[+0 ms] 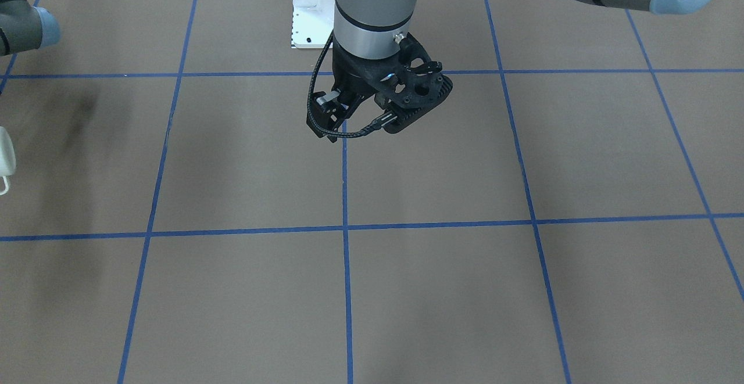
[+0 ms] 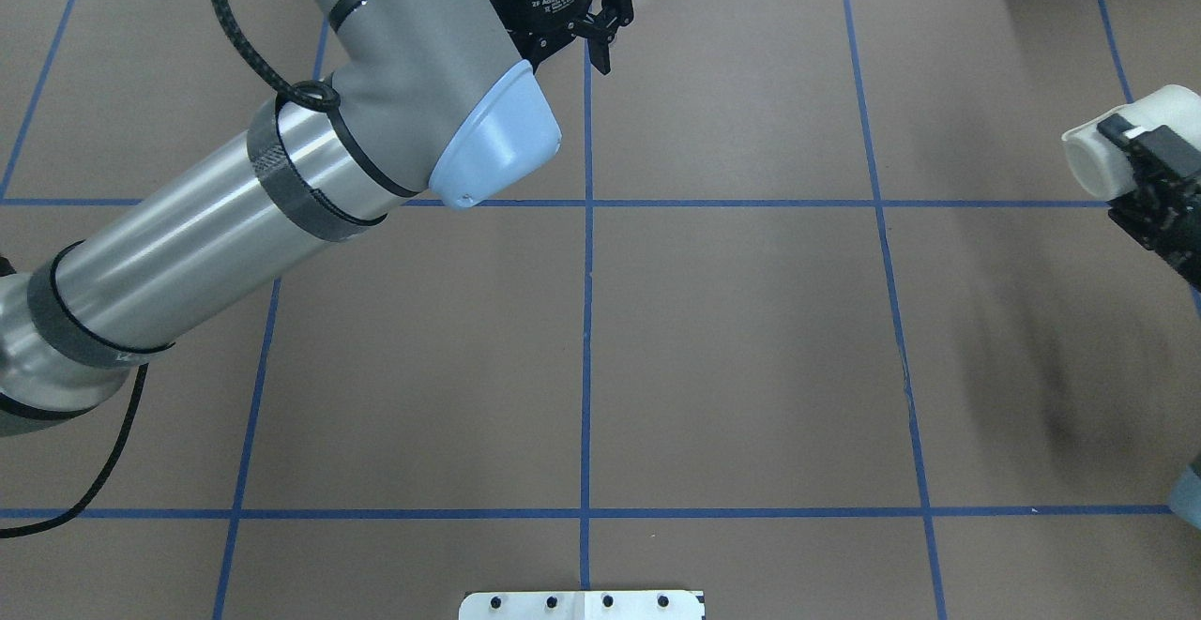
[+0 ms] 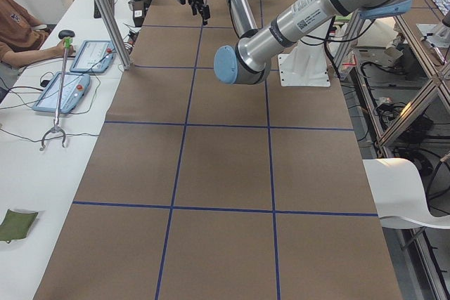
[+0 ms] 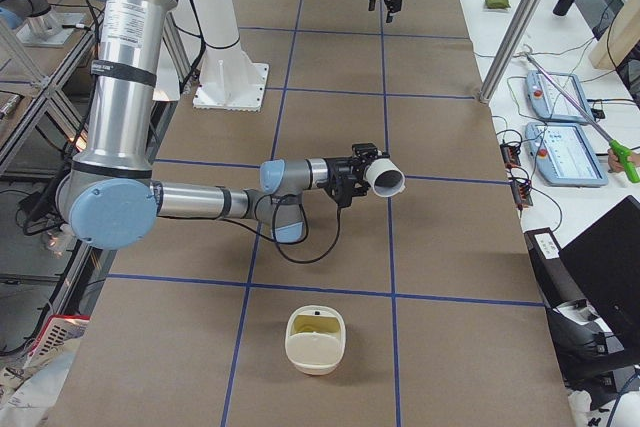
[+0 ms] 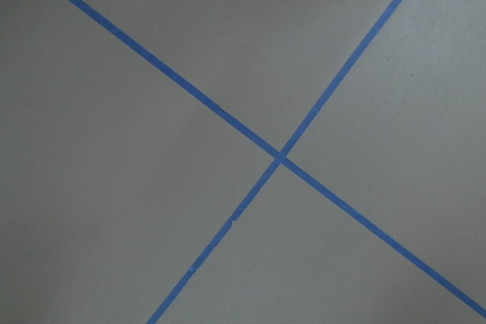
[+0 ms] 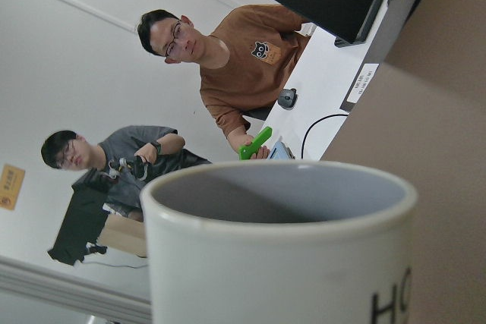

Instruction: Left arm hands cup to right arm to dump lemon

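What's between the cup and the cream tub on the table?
Nothing visible. The right gripper holds the cup tipped sideways above the table. The tub stands apart toward the table's right end, with only table surface between. The left gripper is far off.

**Right arm** (image 4: pixel 215 199): silver-grey with light-blue joint caps, extended low and level over the table. The right gripper (image 4: pixel 362 173) is clamped on the cup (image 4: pixel 386 178).

**Cup:** cream-white mug with a grey inside. It lies on its side between the jaws, with its mouth pointing sideways.

**Lemon** (image 4: pixel 317 324): a yellow-green spot inside a cream bowl (image 4: pixel 316 352) on the table. It is lower than the jaws and well apart from them.

**Left arm** (image 2: pixel 188 245): the left gripper (image 2: pixel 574 48) points down with its fingers spread.
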You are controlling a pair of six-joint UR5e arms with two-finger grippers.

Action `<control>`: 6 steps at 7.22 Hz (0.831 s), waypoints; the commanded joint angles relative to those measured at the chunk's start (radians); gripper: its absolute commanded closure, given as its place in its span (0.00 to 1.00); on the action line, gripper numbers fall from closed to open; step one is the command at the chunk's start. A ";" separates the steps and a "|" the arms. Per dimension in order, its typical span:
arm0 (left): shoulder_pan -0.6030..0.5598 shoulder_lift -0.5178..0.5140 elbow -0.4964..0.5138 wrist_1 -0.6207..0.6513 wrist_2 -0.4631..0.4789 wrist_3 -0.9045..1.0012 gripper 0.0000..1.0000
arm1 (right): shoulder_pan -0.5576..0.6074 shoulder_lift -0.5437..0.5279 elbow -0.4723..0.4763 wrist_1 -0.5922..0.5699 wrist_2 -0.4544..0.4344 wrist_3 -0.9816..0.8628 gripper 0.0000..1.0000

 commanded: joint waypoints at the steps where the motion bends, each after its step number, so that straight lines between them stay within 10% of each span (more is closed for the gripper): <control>1: 0.008 -0.004 0.007 -0.017 0.030 0.002 0.00 | -0.105 0.175 0.003 -0.243 -0.145 -0.339 0.84; 6: 0.033 0.001 0.021 -0.066 0.032 0.003 0.00 | -0.434 0.628 0.002 -0.908 -0.602 -0.604 0.84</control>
